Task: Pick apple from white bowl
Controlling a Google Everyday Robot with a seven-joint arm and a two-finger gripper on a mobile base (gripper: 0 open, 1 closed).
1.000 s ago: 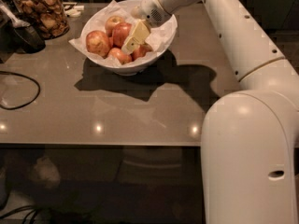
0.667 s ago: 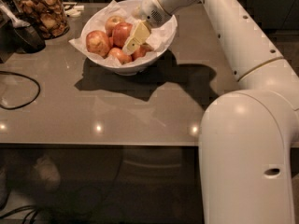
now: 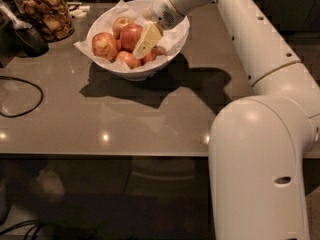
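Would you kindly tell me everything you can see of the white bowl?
The white bowl is wide, round and smooth, and stands upright on the grey-brown table, toward its far side. Crinkled white paper lines it and sticks out past the rim. It holds several red apples. The end effector reaches down into it among the apples.

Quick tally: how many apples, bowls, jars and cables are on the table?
Apples: 6 visible
White bowl: 1
Snack jar: 1
Black cable: 1
Total: 9
The gripper is in the bowl, beside the reddest apple.
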